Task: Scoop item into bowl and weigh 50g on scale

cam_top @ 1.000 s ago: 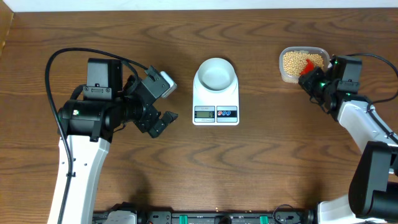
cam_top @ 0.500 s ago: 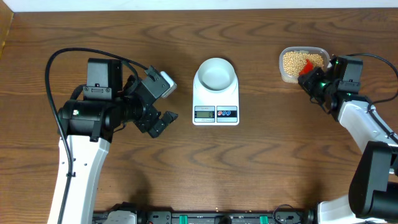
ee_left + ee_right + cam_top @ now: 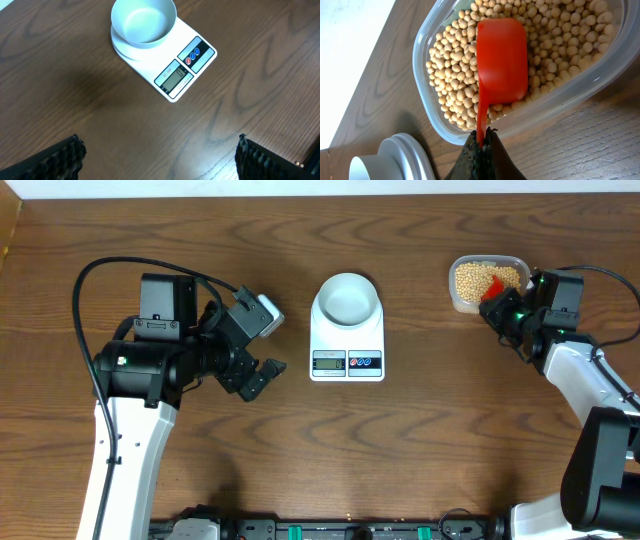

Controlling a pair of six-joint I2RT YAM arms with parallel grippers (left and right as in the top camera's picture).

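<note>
Near far right corner: right gripper (image 3: pixel 481 145) clamped on red scoop (image 3: pixel 502 57) handle, scoop head lying among beans (image 3: pixel 455 75) in clear tub (image 3: pixel 427 107). Scoop's long axis points toward far edge. Empty bowl (image 3: pixel 347 297) sits on scale (image 3: pixel 347 362), mid-bench, leftward of scoop. Left gripper (image 3: pixel 262 376) spread wide, holding nothing.

Empty bowl (image 3: pixel 143 21) atop scale (image 3: pixel 170 57)

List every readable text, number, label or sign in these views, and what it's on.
Little is legible in any view.
On the small white rectangular digital scale, the grey LCD display reads 0.
Tiny print beside that display: too blurred.
Marks on the red and blue round buttons: too small.
No lettering seen on the pale round bowl, the orange-red plastic scoop or the clear plastic tub of tan beans.
</note>
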